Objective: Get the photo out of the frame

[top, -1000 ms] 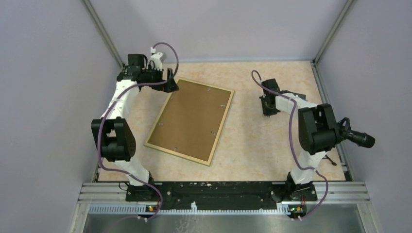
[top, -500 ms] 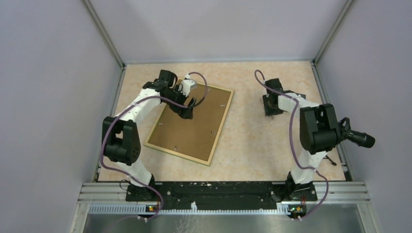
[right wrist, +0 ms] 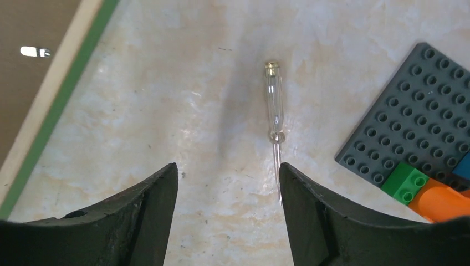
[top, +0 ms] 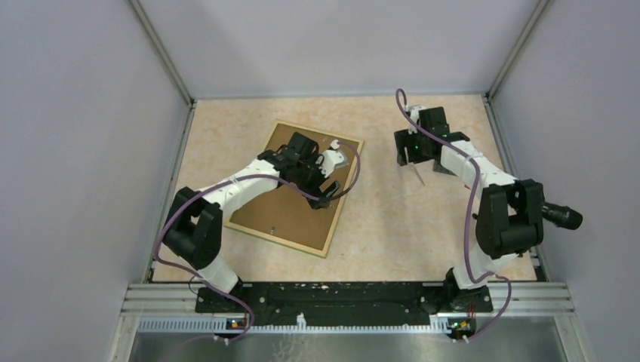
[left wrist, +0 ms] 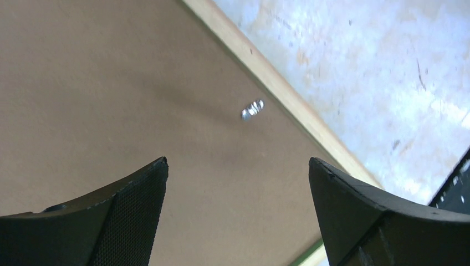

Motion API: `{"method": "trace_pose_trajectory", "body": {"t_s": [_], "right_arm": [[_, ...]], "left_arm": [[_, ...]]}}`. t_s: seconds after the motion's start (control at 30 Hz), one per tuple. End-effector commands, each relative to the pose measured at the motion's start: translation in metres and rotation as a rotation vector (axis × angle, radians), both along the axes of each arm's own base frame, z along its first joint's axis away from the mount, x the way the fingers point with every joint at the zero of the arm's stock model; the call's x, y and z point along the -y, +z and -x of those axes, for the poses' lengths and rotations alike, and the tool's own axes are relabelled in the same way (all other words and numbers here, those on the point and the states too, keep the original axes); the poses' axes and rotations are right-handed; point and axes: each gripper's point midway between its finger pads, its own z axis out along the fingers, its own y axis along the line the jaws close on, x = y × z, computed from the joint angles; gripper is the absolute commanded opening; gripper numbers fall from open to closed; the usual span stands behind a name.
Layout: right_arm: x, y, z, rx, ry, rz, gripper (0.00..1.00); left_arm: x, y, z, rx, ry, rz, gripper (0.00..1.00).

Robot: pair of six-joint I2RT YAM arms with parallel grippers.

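The frame (top: 272, 205) lies face down on the table, its brown back up, with a thin green and pale border (left wrist: 288, 102). The photo is hidden under that back. My left gripper (top: 326, 188) hovers over the right part of the back. In the left wrist view it (left wrist: 237, 162) is open and empty, with a small metal clip (left wrist: 252, 108) ahead of it near the border. My right gripper (top: 409, 154) hangs over bare table right of the frame. Seen from its wrist, it (right wrist: 228, 166) is open with nothing between the fingers.
A small clear-handled screwdriver (right wrist: 274, 119) lies on the table just by my right finger; it also shows from above (top: 417, 176). A grey studded baseplate (right wrist: 421, 122) with green (right wrist: 409, 183) and orange bricks lies to its right. Walls enclose the table.
My left arm has swung from the frame's far left corner across the back to its right side. My right gripper has opened and drawn back, and the screwdriver lies free on the table.
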Motion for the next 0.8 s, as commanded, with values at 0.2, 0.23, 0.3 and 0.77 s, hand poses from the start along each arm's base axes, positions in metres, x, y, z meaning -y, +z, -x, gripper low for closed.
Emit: {"method": "trace_pose_trajectory", "body": {"t_s": [0.2, 0.23, 0.3, 0.77], "right_arm": [[-0.027, 0.103, -0.016, 0.330, 0.080, -0.074, 0.77], [-0.026, 0.111, -0.017, 0.353, 0.079, -0.068, 0.78], [-0.022, 0.122, -0.020, 0.390, 0.065, -0.053, 0.81], [-0.006, 0.175, -0.032, 0.552, -0.072, -0.059, 0.99]], "left_arm": [[0.077, -0.005, -0.041, 0.111, 0.072, 0.035, 0.99], [0.082, -0.010, -0.040, 0.102, 0.065, 0.032, 0.99], [0.090, -0.018, -0.038, 0.092, 0.051, 0.021, 0.99], [0.075, -0.079, -0.028, 0.111, -0.085, -0.249, 0.79]]}}
